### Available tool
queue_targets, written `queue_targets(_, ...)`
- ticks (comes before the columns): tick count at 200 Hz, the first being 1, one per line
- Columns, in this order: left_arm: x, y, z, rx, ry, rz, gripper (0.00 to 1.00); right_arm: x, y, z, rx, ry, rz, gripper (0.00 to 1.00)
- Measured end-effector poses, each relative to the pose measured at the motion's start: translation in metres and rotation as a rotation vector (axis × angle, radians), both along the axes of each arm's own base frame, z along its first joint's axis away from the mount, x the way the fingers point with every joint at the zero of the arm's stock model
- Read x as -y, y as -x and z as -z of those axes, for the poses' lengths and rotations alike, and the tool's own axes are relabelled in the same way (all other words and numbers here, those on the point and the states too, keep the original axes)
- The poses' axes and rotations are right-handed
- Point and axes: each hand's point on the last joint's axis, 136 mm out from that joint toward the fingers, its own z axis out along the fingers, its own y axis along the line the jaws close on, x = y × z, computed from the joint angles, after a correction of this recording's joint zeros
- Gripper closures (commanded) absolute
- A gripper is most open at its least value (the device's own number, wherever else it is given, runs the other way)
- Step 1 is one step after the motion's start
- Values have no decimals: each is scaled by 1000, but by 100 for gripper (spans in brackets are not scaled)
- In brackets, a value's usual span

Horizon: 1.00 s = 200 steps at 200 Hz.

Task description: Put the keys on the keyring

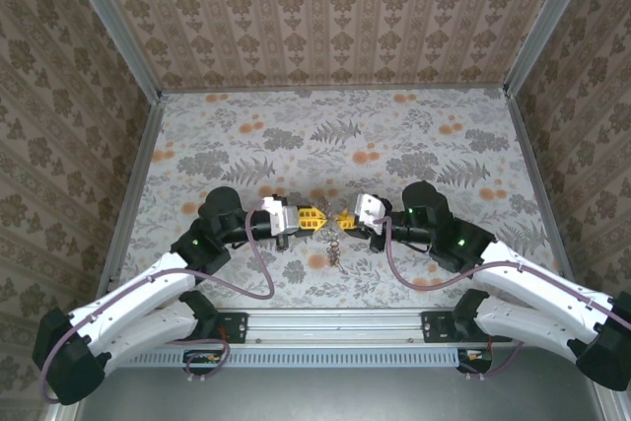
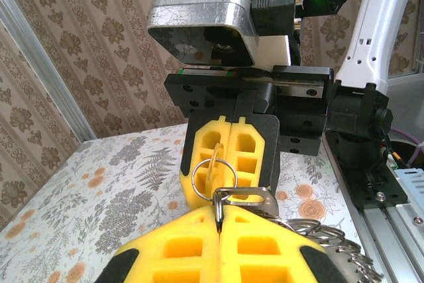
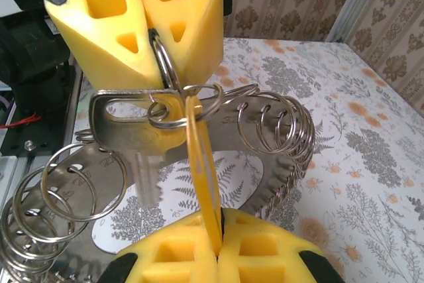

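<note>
Both grippers meet tip to tip above the table's near middle. My left gripper [image 1: 320, 217] [image 2: 218, 222] is shut on a split ring [image 3: 163, 57] of the keyring [image 3: 286, 183], a grey metal loop with a toothed edge and several rings that hangs below [image 1: 335, 248]. My right gripper [image 1: 345, 216] [image 3: 220, 246] is shut on the brass-gold key [image 3: 202, 164], held edge-on and upright, its top reaching through a small ring [image 2: 213, 170]. A pale silvery key [image 3: 136, 134] hangs from the same ring cluster. The blue-headed key is out of view.
The floral tabletop [image 1: 335, 135] stretches open toward the back and both sides. Patterned walls with metal corner posts [image 1: 118, 36] enclose it. A metal rail [image 1: 335, 322] runs along the near edge between the arm bases.
</note>
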Motion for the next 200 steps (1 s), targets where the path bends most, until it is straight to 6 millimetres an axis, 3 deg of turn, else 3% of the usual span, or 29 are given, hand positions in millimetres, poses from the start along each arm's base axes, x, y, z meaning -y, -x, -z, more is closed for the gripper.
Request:
queue_targets(36, 0, 0, 5, -2, -19, 2, 100, 4, 0, -2, 20, 61, -3, 100)
queue_targets(75, -1, 0, 10, -10, -35, 0, 100, 3, -5, -5, 13, 149, -13, 85)
queue_targets(122, -1, 0, 16, -14, -48, -3, 100, 3, -3, 2, -11, 174, -26, 88)
queue_targets(145, 0, -1, 19, -14, -55, -3, 100, 2, -2, 2, -17, 170, -30, 74)
queue_targets(181, 0, -4, 20, -16, -60, -16, 100, 3, -4, 2, -36, 165, -7, 61)
queue_targets(200, 0, -6, 20, -14, -61, -26, 100, 5, -7, 4, -43, 167, 15, 59)
